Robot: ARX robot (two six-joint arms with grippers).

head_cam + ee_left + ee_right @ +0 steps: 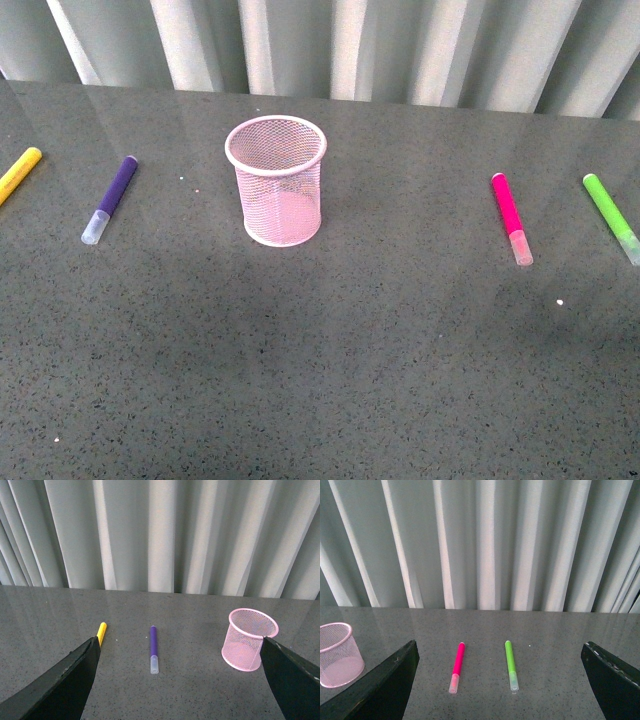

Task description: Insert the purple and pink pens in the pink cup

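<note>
The pink mesh cup (277,182) stands upright and empty at the table's middle back. The purple pen (111,198) lies flat to its left, clear cap toward me. The magenta pen (511,217) lies flat to its right, pale cap toward me. Neither arm shows in the front view. My left gripper (180,680) is open and empty, above the table, facing the purple pen (153,649) and the cup (249,639). My right gripper (500,680) is open and empty, facing the magenta pen (457,666); the cup (338,654) is off to one side.
A yellow marker (18,174) lies at the far left edge and a lime-green marker (611,216) at the far right. The dark grey table (320,360) ends at a pleated pale curtain (340,45) behind.
</note>
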